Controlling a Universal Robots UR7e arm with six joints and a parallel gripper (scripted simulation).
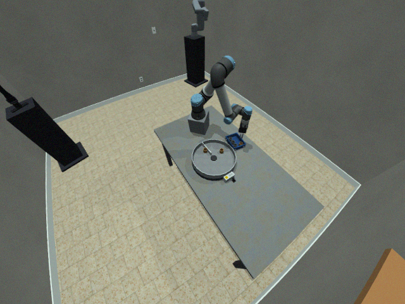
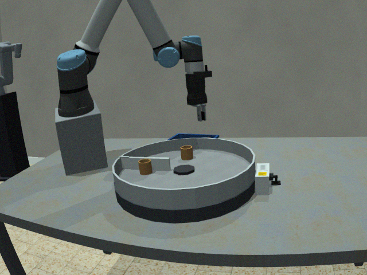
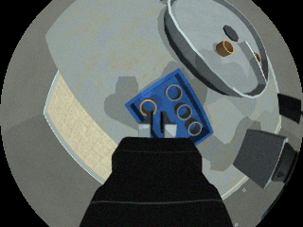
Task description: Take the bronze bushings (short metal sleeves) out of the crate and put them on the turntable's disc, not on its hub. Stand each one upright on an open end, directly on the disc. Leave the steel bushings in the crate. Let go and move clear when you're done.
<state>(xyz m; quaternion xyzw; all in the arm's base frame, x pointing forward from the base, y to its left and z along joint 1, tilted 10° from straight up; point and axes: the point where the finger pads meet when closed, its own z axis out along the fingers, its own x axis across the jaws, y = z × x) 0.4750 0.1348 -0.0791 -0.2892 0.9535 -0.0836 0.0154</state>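
Observation:
My gripper (image 1: 241, 136) (image 2: 201, 120) (image 3: 156, 117) is partly open and empty, above the blue crate (image 2: 194, 136) (image 3: 158, 92). In the crate, one bronze bushing (image 1: 241, 143) (image 3: 148, 100) shows its open end just beyond my fingertips in the wrist view. Three steel bushings (image 3: 173, 100) (image 3: 184, 104) (image 3: 194, 122) stand in a row along the crate's other side. Two bronze bushings stand upright on the disc (image 1: 212, 168) (image 2: 219, 168): one (image 1: 221, 151) (image 2: 186, 153) (image 3: 224, 48) on the crate side, the other (image 1: 205, 150) (image 2: 145, 167) across the fence, partly hidden in the wrist view.
The dark hub (image 1: 213, 158) (image 2: 183, 169) (image 3: 230, 33) is at the disc's centre. A raised wall rings the turntable. A pale upright fence (image 1: 207, 148) (image 2: 160, 163) runs inward from that wall between the two bushings. A white box (image 1: 228, 177) (image 2: 262, 180) is at the turntable's outer side.

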